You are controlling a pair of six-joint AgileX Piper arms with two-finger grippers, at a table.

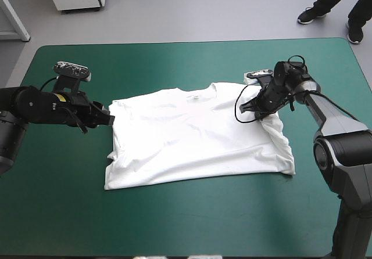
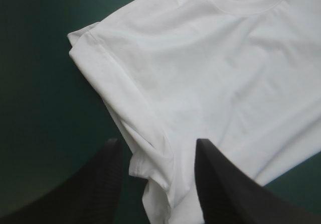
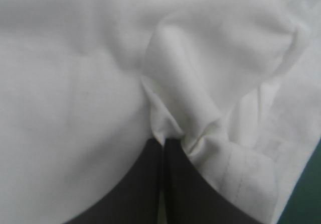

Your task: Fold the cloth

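The T-shirt point(image 1: 192, 140) lies spread nearly flat on the teal-green cover point(image 1: 174, 212) between the two grippers. Its collar points toward the table's far edge, its hem toward the near one, and soft wrinkles cross the body. The bunched sleeve point(image 1: 278, 132) at the right gripper is folded in on itself (its hem stitching shows just beside that gripper's fingers).

The left gripper point(image 2: 157, 142) stands part open, its black fingers point(image 2: 95, 184) somewhat apart at the other sleeve point(image 2: 125, 93). From the end of that sleeve the body stretches ahead. Whether the fingers touch the cloth cannot be told.

The right gripper point(image 3: 163, 141) is pressed together on a pinch of the T-shirt. A ridge of gathered cloth rises from its fingertips, with white fabric ahead and on both sides.
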